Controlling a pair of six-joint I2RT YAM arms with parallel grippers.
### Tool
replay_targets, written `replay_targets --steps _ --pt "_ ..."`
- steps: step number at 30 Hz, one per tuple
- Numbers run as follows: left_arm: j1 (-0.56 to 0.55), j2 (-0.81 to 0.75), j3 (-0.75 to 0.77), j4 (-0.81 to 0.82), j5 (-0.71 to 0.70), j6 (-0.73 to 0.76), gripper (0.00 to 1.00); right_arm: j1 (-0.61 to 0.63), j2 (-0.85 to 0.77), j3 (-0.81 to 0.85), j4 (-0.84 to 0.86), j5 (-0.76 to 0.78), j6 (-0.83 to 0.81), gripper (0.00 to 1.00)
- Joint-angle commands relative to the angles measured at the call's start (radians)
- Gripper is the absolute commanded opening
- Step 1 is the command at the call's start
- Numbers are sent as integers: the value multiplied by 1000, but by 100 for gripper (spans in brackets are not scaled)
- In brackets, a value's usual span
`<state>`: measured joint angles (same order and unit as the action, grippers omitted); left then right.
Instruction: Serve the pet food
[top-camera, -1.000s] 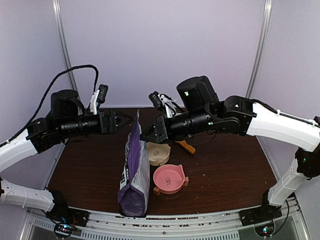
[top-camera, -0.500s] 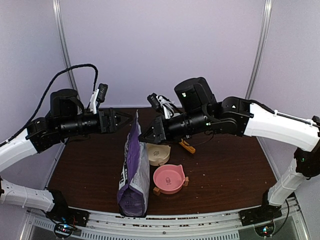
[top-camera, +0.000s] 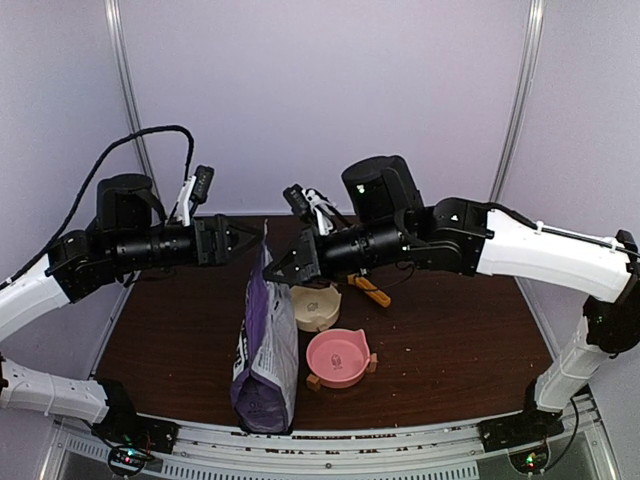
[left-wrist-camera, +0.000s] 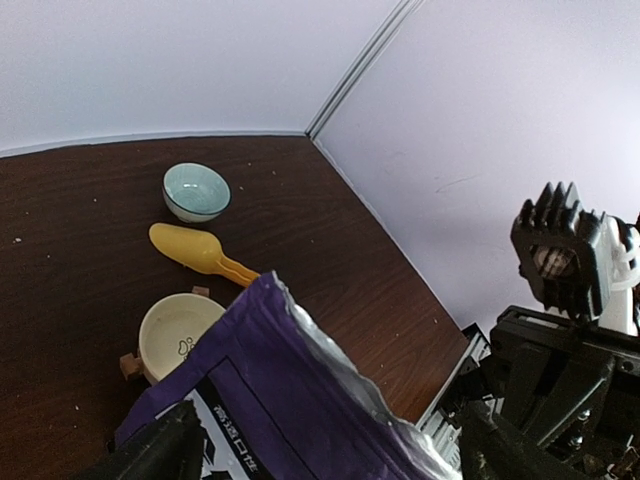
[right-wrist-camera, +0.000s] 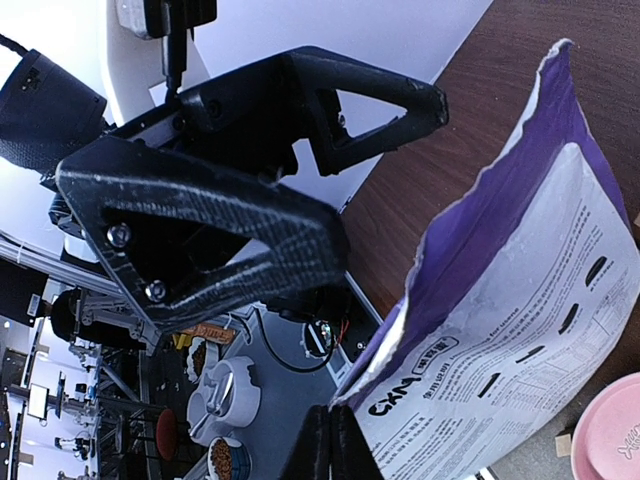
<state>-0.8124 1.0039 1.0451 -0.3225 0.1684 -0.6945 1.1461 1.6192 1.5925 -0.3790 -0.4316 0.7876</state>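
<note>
Pinching right claw (top-camera: 283, 268): just closed on bag (top-camera: 265, 350) rim
left claw (top-camera: 248, 240): open, beside bag
next: likely spread bag mouth

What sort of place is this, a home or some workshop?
Probably a robot test booth: a left arm and right arm bolted at a dark table, plain pale panels boxing it in, a purple bag and pink bowl as props.
</note>
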Motion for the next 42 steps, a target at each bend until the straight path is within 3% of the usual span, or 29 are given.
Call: replay_targets --steps 1,12,27,42 --pt "5 -32 39 -54 30 0 92 7 29 2 98 -54 20 0" --pt "5 -50 54 -164 75 -18 93 11 47 -70 359 -139 92 0" --pt "5 -100 34 -179 26 -42 92 11 28 -95 357 -108 90 0" --pt "5 -28 49 -198 60 -42 76 12 10 -112 352 -99 82 0"
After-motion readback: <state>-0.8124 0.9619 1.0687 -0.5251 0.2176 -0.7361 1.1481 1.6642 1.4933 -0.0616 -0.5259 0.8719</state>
